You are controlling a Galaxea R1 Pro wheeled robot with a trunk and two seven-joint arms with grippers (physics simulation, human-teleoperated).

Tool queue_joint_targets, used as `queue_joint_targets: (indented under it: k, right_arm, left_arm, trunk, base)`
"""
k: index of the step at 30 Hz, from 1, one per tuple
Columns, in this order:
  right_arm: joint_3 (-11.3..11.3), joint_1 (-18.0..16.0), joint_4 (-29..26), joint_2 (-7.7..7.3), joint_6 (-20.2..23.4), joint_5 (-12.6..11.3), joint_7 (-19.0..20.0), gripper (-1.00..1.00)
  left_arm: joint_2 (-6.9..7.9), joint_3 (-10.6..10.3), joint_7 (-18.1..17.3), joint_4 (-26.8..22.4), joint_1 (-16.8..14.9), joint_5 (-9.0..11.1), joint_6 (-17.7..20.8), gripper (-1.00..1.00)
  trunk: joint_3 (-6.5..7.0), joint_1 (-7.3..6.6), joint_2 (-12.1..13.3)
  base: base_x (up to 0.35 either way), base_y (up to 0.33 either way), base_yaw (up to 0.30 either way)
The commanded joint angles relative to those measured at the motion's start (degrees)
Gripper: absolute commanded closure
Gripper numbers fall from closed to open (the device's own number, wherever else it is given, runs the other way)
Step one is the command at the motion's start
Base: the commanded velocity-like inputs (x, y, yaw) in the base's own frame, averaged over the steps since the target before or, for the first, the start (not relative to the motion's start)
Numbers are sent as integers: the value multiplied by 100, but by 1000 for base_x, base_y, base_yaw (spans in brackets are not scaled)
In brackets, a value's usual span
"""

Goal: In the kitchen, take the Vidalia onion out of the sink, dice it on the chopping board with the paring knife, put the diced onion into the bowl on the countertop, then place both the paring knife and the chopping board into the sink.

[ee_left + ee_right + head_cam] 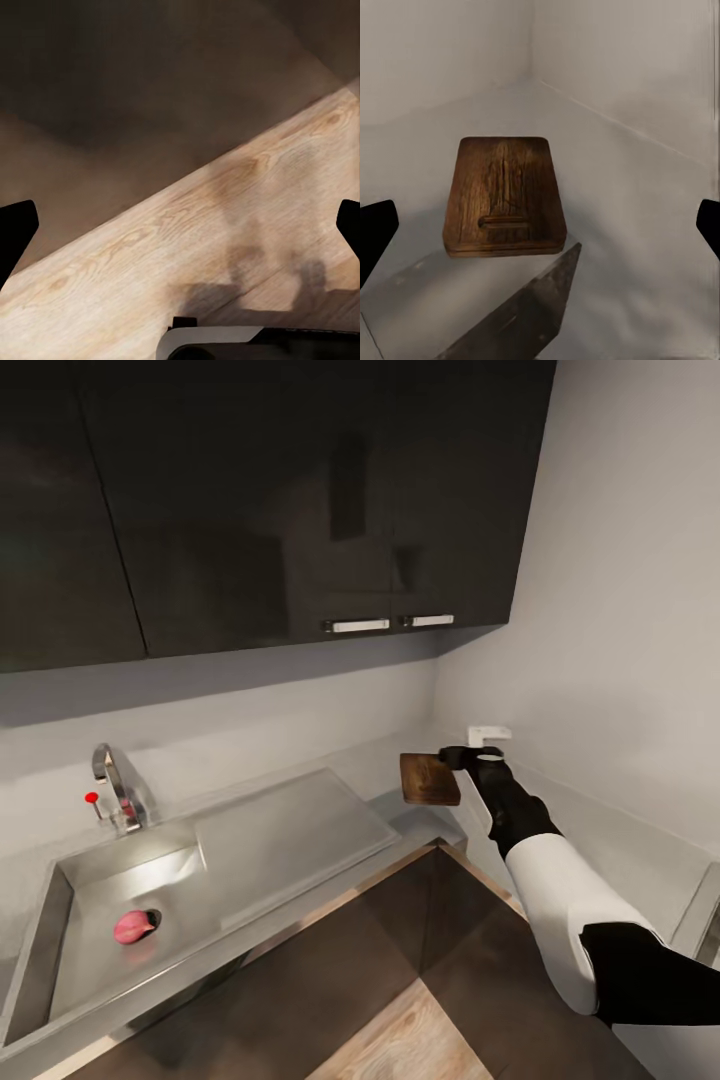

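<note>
Sink: rectangular grey steel sink (260,840) with a flat drainboard, set in the long grey countertop (400,830); curved chrome tap with a red knob (112,792) stands at its back edge.
Onion: pinkish rounded Vidalia onion (133,926) sits on the basin floor, right next to the round dark drain.
Board: dark brown rectangular wooden chopping board (504,196) lies flat on the countertop in the corner by the wall, handle slot toward the right wrist camera.
Bowl: not in view.
Right gripper: right gripper (462,757) hovers right at the board's edge, fingers spread wide apart, nothing between them.
Left gripper: left gripper (180,225) is over a light wood-grain floor (225,225), fingers also spread, holding nothing.
Knife: honestly can't make it out.
</note>
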Motion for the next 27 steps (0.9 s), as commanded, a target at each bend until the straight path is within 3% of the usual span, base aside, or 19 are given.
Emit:
queue_joint_targets:
  k: [1, 6, 11, 15, 17, 20, 22, 27]
  right_arm:
    - [12, -2, 4, 5, 37, 3, -142, -100]
    - [-10, -4, 109, 60, 55, -23, -789, -100]
    - [-27, -9, 179, 88, 116, -39, -1053, -100]
    - [-34, -66, 181, 189, 353, -111, -1686, -100]
    - [-37, -79, 157, 244, 407, -227, -1923, -100]
    - [-24, -89, 103, 433, 459, -627, -2215, -100]
    - [-18, -90, 99, 506, 463, -740, -2273, -100]
    - [-20, -91, 134, 530, 472, -809, -2309, -100]
  left_arm:
    - [1, -2, 1, -2, 3, 13, -11, -100]
    - [-5, -9, 1, -2, 2, 13, -11, -100]
    - [-7, -11, 1, -7, 3, 12, -11, -100]
    - [-7, -11, 1, 1, 2, 13, -11, -100]
    - [-7, -11, 1, 18, 1, 13, -11, -100]
    - [-7, -11, 1, 52, 4, 13, -11, -100]
    - [-7, -11, 1, 88, 2, 13, -11, -100]
    - [-7, -114, 1, 193, 2, 13, -11, -100]
  trunk:
    - [-4, 3, -6]
    - [-4, 3, -6]
    - [-4, 3, -6]
    - [-4, 3, -6]
    - [-4, 3, -6]
    - [-4, 3, -6]
    - [-4, 3, -6]
    - [-4, 3, -6]
  base:
    - [5, 17, 0]
    - [2, 5, 0]
    - [0, 0, 0]
    - [0, 0, 0]
    - [0, 0, 0]
    - [26, 2, 0]
    - [170, 15, 0]
    - [301, 6, 0]
